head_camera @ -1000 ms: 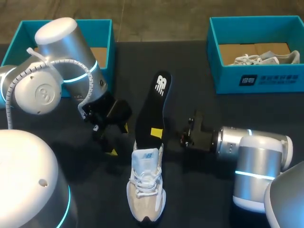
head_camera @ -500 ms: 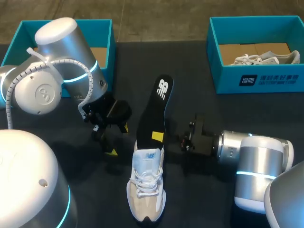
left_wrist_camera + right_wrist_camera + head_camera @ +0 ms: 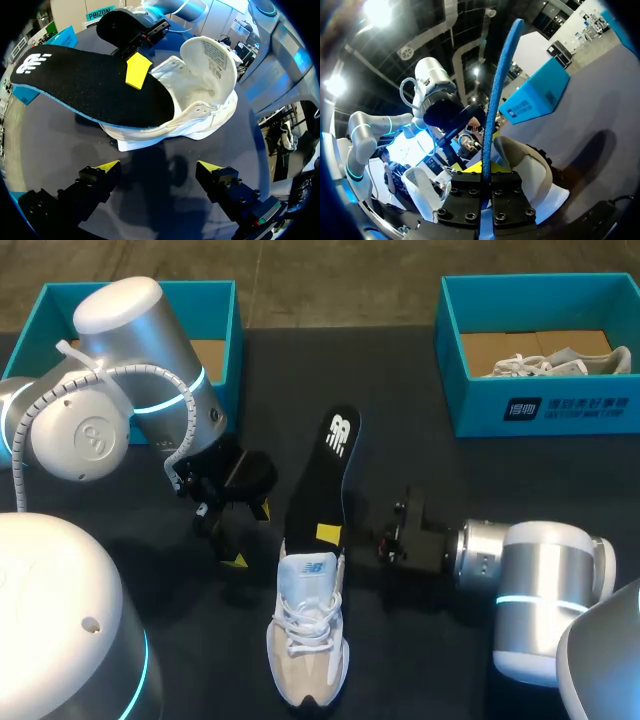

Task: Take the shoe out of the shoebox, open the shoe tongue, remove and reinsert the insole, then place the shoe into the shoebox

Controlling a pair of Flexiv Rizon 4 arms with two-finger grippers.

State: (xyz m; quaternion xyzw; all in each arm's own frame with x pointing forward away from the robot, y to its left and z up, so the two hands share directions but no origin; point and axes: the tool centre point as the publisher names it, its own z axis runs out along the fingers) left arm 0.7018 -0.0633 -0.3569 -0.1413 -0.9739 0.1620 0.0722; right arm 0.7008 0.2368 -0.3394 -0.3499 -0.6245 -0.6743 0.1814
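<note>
A white and beige shoe [image 3: 308, 632] lies on the dark table, toe toward the near edge. Its tongue [image 3: 207, 56] is folded up and back. A black insole [image 3: 326, 472] with a blue underside slants up out of the shoe's opening toward the far side. My right gripper [image 3: 330, 533] is shut on the insole's edge near the shoe; in its own view the right gripper [image 3: 487, 176] holds the insole [image 3: 498, 85] edge-on. My left gripper [image 3: 250, 536] stands open to the left of the shoe with nothing between its fingers, and the left gripper [image 3: 159, 167] faces the shoe's side [image 3: 200, 107] and the insole [image 3: 90, 85].
A teal shoebox [image 3: 222, 315] stands at the back left, partly behind my left arm. A second teal shoebox [image 3: 540, 405] at the back right holds another shoe [image 3: 555, 362].
My right arm has shifted slightly to the left with the insole, whose far end has dropped a little. The left arm and the shoe have stayed put.
</note>
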